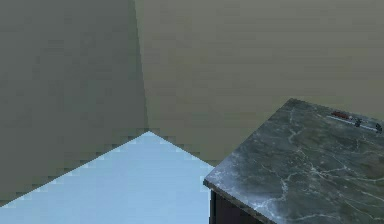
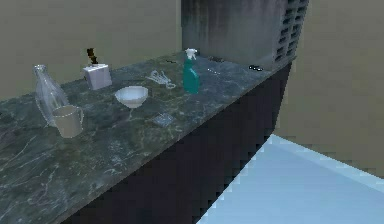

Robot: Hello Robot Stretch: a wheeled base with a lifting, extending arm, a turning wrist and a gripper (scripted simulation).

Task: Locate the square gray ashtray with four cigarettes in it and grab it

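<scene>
Search stage, nothing grabbed yet, one likely candidate on the dark marble worktop point(image 2: 110, 150).
Arm side view, left to right: clear glass bottle point(image 2: 44, 90), pale mug point(image 2: 68, 121) just beside it, then near the back edge a pale square holder point(image 2: 97, 75) with dark bits sticking up. The ashtray is more likely the small flat gray square in front and to the right of the bowl, but it is too small to count cigarettes. Next come a white bowl point(image 2: 131, 96), a teal spray bottle point(image 2: 190, 72) standing upright, and a tiny dark item point(image 2: 256, 67) at the far end. Forward view has light blue floor point(image 1: 130, 185) and the worktop's corner at right. Left to do: confirm the gray square, line up, reach, grasp. Cannot tell whether the fingers are apart or together.
</scene>
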